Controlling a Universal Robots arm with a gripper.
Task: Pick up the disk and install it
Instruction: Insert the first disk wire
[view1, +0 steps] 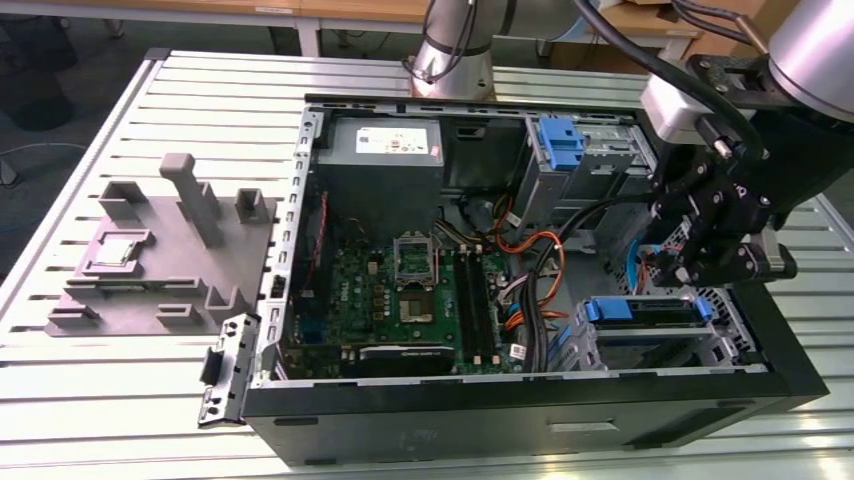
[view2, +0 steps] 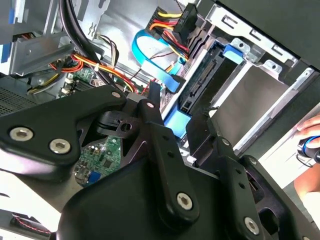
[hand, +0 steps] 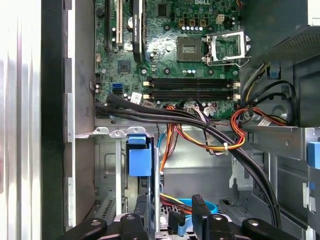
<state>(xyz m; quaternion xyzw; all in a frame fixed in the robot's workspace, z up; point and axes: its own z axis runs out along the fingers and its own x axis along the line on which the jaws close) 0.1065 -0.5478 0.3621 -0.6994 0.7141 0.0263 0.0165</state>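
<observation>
The disk (view1: 643, 311) sits on edge in the lower drive cage at the exterior view's right of the open computer case (view1: 534, 410), its blue carrier rail facing up. The first wrist view looks down on that blue rail (hand: 139, 157). The second wrist view has the disk's blue rail (view2: 235, 51) beside a silver face. My gripper (view1: 677, 268) hangs just above the cage, on its far side. Its black fingers stand apart in both wrist views, and the gripper (hand: 171, 220) (view2: 177, 107) holds nothing. A blue flat cable (hand: 202, 205) lies below the gap.
Orange and black cables (hand: 200, 140) cross between the cage and the motherboard (view1: 400, 290). A grey power supply (view1: 384, 142) and a bare blue bracket (view1: 561, 140) sit at the case's far end. A grey fixture (view1: 154, 250) stands outside the case. A hand (view2: 310, 145) is beside the case.
</observation>
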